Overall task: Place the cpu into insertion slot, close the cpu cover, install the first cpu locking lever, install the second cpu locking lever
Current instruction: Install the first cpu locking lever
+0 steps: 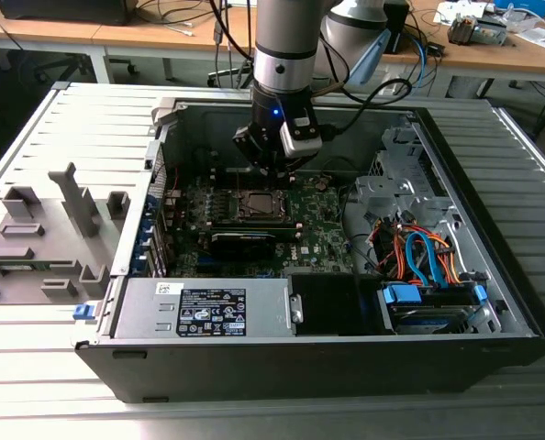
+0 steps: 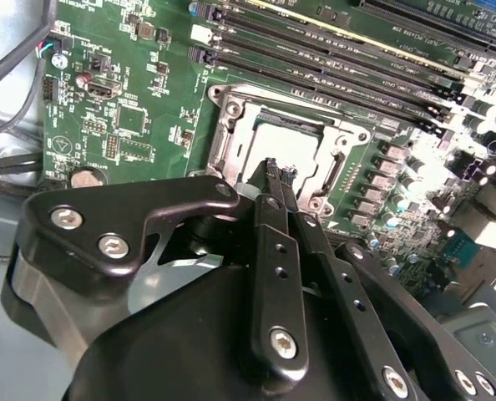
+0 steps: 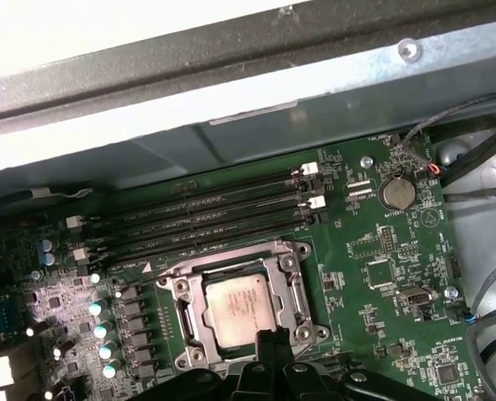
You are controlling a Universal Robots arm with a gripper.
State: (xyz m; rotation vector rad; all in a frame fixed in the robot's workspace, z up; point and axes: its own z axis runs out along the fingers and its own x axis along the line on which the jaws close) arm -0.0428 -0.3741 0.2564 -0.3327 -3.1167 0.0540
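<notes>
My pincer point(image 2: 275, 171) is hanging just above the motherboard point(image 3: 382, 276), with its black fingers point(image 2: 271, 251) pressing together and gripping nothing, their tips hovering at the near edge of the insertion slot point(image 3: 241, 305). In the first wrist view the same tips point(image 3: 275, 342) are poking in right beside the socket's rim.

The cpu point(image 3: 240, 309) is already sitting in the insertion slot, its plain grey top lying flat and showing through the square cutout of the cpu cover point(image 3: 184, 311), which is lying down around it (whether the locking levers are latched I cannot tell). In the second wrist view the cpu point(image 2: 285, 142) is peeking out just past my fingertips, framed by the silver cover point(image 2: 231, 134).

Beyond the socket, long dark memory slots point(image 3: 198, 221) are running side by side along one side of it, and a round coin battery point(image 3: 396, 194) is sitting further off on the green board.

In the exterior view my arm point(image 1: 286, 46) is reaching down from above into the open computer case point(image 1: 493, 302), with my pincer point(image 1: 271, 170) hanging just over the socket point(image 1: 257, 205). More dark memory slots point(image 1: 243, 240), one holding a memory module, are lying just beside the socket, towards the camera, and a grey power supply point(image 1: 204, 310) is filling the near corner. The case is resting on a ribbed grey tabletop point(image 1: 89, 128), with grey holders point(image 1: 43, 238) standing at the exterior view's left.
</notes>
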